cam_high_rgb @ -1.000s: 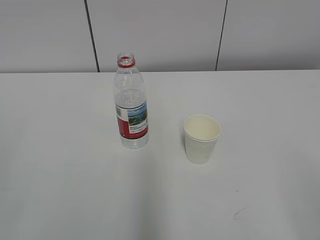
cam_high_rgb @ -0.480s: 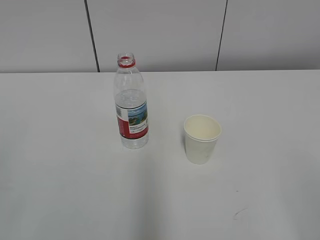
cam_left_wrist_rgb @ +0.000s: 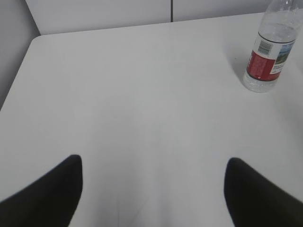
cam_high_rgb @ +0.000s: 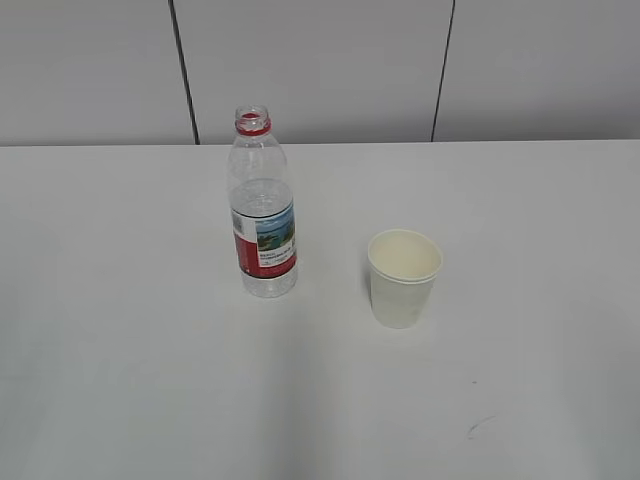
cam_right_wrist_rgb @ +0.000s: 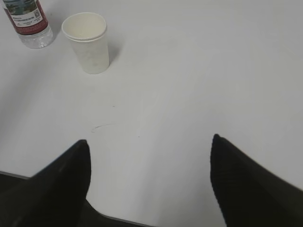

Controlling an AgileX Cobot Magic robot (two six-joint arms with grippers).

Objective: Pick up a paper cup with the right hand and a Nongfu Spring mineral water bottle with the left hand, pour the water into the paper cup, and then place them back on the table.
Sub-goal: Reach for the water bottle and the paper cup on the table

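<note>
Left wrist view shows the left gripper [cam_left_wrist_rgb: 151, 189] spread wide and empty, two matte black fingers [cam_left_wrist_rgb: 45, 194] over the smooth white surface [cam_left_wrist_rgb: 132, 94]. Right gripper [cam_right_wrist_rgb: 149, 182] likewise hangs released, grasping nothing. Upright, uncapped and well beyond both, the clear ribbed plastic bottle [cam_high_rgb: 262, 205] carries a glossy red-and-white label. Near the bottle, to its right in the exterior view, stands the tapered off-white paper cup [cam_high_rgb: 403, 277], rim rolled.

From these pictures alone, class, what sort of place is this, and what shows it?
Probably a lab or test room: a bare white table, plain grey wall panels behind it, and only a water bottle and paper cup set out.
</note>
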